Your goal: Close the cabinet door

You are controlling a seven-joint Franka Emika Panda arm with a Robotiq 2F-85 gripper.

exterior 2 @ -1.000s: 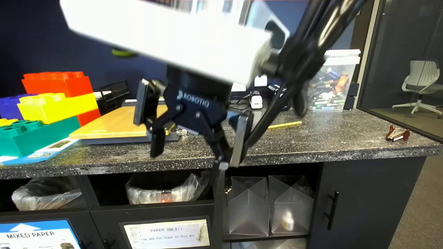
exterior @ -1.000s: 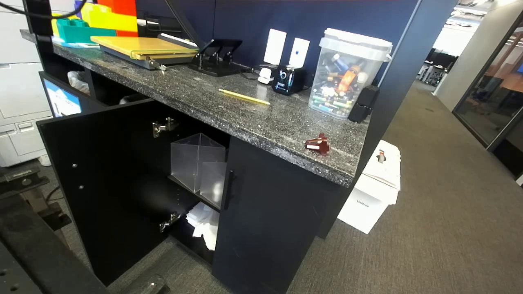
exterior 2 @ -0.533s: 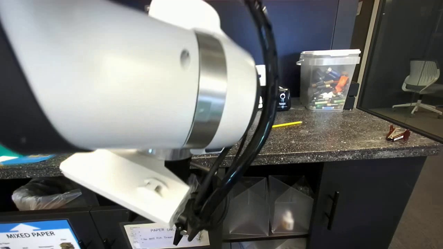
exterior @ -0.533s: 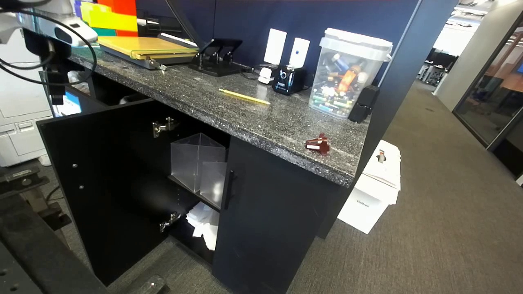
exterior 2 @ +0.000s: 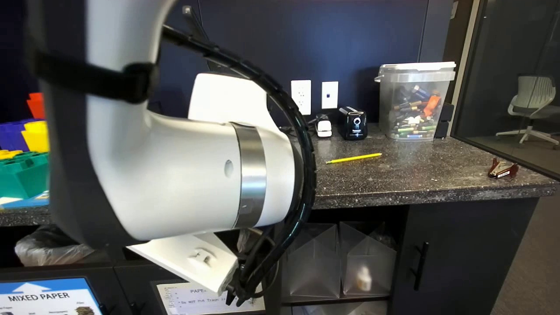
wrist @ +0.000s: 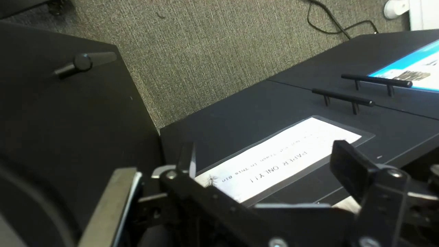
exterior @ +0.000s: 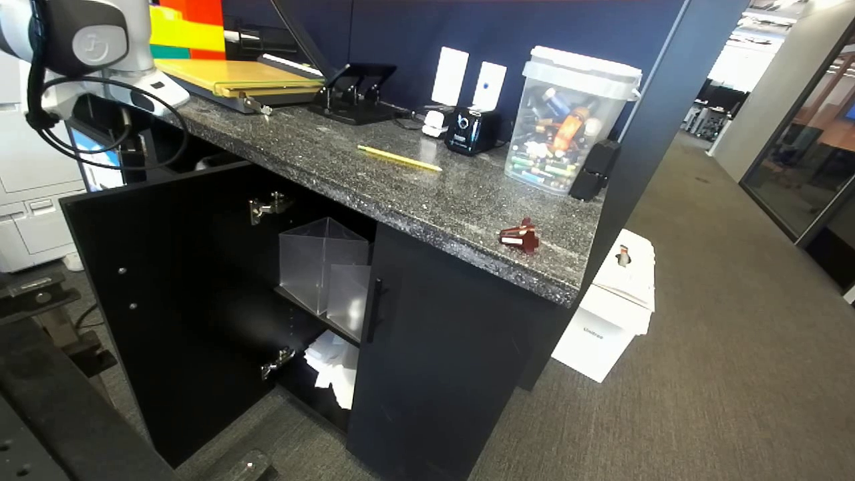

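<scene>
Soft sheen on cabinet door (exterior: 190, 314), dim interior (exterior: 298, 335)

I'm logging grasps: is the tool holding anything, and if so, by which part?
Nothing is held, neither the cabinet door nor its handle: in the wrist view the tool is open, its fingertips apart with nothing gripped between them.

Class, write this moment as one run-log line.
cabinet door: wide open | claw: open, holding nothing, at door's outer side | door contact: unclear | task: unfinished

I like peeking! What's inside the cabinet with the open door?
Past the open cabinet door, clear plastic bins on the shelf, white sheets below. The closed door hides anything behind it.
</scene>
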